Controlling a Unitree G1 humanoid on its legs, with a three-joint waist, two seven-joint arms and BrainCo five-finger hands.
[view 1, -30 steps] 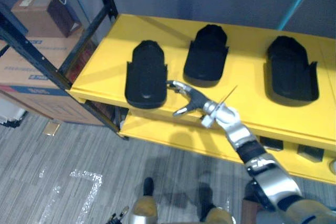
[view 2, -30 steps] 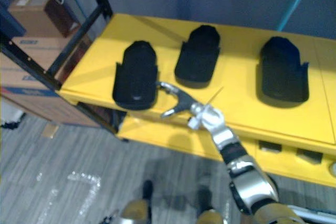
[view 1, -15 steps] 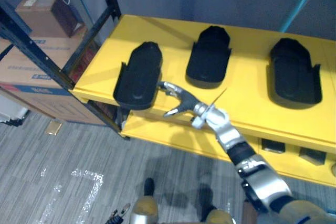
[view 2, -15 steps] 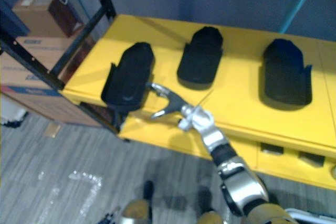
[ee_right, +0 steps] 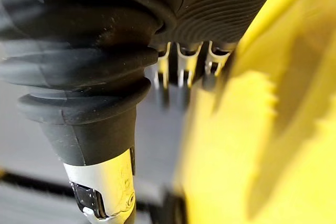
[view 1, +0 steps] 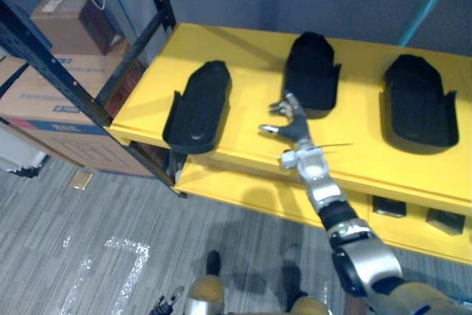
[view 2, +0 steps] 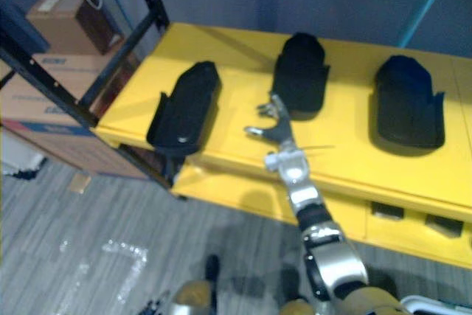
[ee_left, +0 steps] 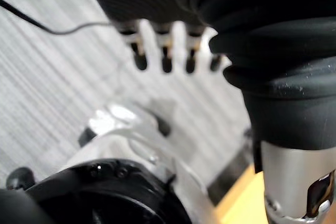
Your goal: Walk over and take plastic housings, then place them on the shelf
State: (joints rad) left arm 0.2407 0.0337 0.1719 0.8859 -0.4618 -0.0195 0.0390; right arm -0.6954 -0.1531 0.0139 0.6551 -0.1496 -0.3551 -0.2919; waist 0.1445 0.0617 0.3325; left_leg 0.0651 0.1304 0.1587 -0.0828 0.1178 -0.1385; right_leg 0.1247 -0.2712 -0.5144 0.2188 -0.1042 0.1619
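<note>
Three black plastic housings lie on the yellow top shelf (view 1: 251, 57). The left housing (view 1: 197, 105) sits skewed, its near end hanging over the shelf's front edge. The middle housing (view 1: 312, 71) and the right housing (view 1: 419, 99) lie further back. My right hand (view 1: 289, 117) hovers over the shelf between the left and middle housings, fingers spread and holding nothing; it pushes against the middle housing's left side. In the right wrist view its fingers (ee_right: 185, 62) point past the yellow shelf edge (ee_right: 231, 145). My left hand (ee_left: 165, 51) hangs over the grey floor with relaxed fingers, holding nothing.
Black rack posts (view 1: 70, 82) frame the shelf's left end. Cardboard boxes (view 1: 48, 105) stand on the floor left of the rack, with a smaller box (view 1: 74, 14) on top. A lower yellow shelf (view 1: 243, 189) holds small dark parts (view 1: 389, 206).
My right hand pushed the left housing, swinging its near end left over the shelf edge, then let go and rose to the right toward the middle housing. The camera shifted slightly.
</note>
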